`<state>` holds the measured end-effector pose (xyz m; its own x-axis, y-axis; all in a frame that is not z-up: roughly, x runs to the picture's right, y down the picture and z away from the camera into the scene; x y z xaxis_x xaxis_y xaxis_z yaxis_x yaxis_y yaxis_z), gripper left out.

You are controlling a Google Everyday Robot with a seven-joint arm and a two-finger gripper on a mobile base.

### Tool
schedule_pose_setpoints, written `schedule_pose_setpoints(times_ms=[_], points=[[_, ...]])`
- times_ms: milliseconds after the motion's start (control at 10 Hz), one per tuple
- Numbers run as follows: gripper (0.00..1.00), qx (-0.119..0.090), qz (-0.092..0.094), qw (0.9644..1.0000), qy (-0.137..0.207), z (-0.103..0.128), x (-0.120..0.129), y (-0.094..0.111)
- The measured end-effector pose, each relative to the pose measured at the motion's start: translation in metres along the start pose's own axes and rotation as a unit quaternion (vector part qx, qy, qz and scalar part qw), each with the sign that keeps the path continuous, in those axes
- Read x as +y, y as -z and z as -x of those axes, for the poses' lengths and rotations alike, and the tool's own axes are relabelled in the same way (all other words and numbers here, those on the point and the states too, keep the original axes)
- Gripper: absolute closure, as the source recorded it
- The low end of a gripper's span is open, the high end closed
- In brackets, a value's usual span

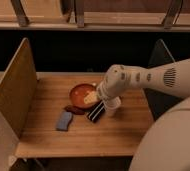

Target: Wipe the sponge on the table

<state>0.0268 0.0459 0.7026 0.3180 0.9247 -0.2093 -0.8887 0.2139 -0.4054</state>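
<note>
**A:** Camera view. The small, flat, blue-grey rectangular sponge lies flat on the light brown, plank-grained wooden desk, toward its front left. Nothing rests on it and nothing touches it.

**B:** Pincer position?

**A:** The pincer, at the end of the white arm, hangs well above mid-desk. In the picture it appears at the right rim of the round orange bowl and just above the black rectangular object with pale stripes. It stands spread wide, and I can make out nothing in its hold. It is apart from the sponge, with the dark red flat piece lying between them.

**B:** Step in hand?

**A:** Judgement only, and not settled. A sponge at rest and a free pincer fit two stages. One is the approach before the sponge is taken up for wiping. The other is the time after a wipe, with the sponge set down again. The wood shows no mark that would decide between them.

**B:** What does the next move call for?

**A:** In either case the pincer is well above the bowl and the striped object, so sideways travel needs no added height first. The sponge looks low and soft, so a grip on it would have to come down close to the desk, and the pad would squash.
</note>
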Motion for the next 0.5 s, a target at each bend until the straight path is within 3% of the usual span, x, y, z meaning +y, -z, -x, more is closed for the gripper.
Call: schedule_pose_setpoints(times_ms=[300, 500], points=[[0.2, -0.001, -0.001, 1.0, 0.001, 0.0004, -0.0001, -0.0001], [0.2, -0.01, -0.009, 0.9995, 0.029, 0.0078, 0.0013, -0.0022]])
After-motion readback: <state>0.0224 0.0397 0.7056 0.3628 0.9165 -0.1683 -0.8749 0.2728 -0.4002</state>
